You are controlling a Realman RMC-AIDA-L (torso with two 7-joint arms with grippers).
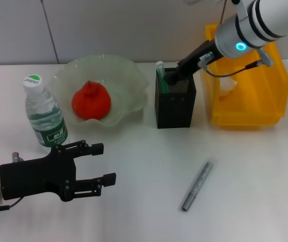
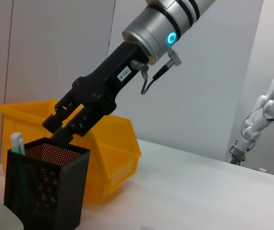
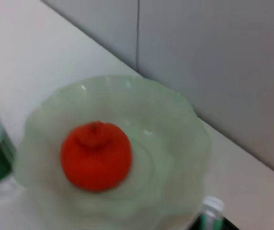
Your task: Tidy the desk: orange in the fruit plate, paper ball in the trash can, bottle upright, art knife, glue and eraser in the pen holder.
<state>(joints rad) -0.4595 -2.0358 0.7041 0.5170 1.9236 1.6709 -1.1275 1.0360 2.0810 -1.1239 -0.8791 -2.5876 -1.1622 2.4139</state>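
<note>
The right gripper (image 1: 173, 76) reaches down at a slant over the pen holder (image 1: 175, 105), its tips just above the mesh rim — whether they are parted or closed, or hold anything, cannot be told. Right beside those tips the glue (image 1: 160, 75) stands in the holder, white end up. Behind the arm sits the trash can (image 1: 265, 96).

The left gripper (image 1: 106, 164) hovers low over the bench (image 1: 244, 201) with its fingers fully apart and nothing between them. Just beyond it the bottle (image 1: 44, 112) stands upright, and past that the orange (image 1: 90, 100) rests in the fruit plate (image 1: 129, 80). Well off to its right — on the bare bench — lies the art knife (image 1: 197, 185).
</note>
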